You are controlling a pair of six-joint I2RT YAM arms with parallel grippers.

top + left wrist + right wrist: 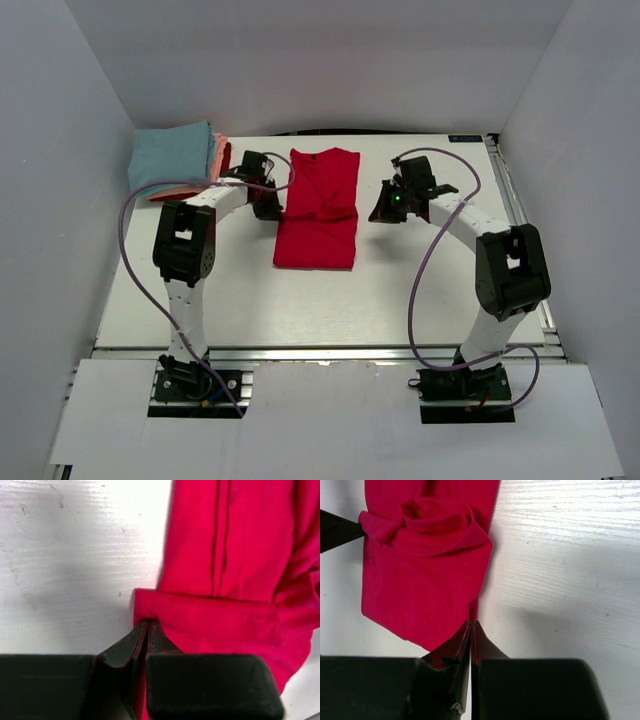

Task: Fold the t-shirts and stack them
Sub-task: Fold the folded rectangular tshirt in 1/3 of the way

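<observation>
red shirt [318, 210] mid-table, left hand [148, 626] pinching its edge, right hand [471, 626] shut and empty, hovering off opposite edge

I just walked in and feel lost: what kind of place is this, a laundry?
More likely a robot test cell: a white table boxed in by blank walls, with a left gripper pinching a red t-shirt near a folded stack and an empty right gripper hovering beside it.

The table [300, 300] is viewed whole from high above and behind its near edge, facing down and forward. The 2 wrist views are taken very close to the tabletop, past the left gripper [148, 624] and the right gripper [472, 623]. The red shirt [318, 205] is shared by all 3 views.
</observation>
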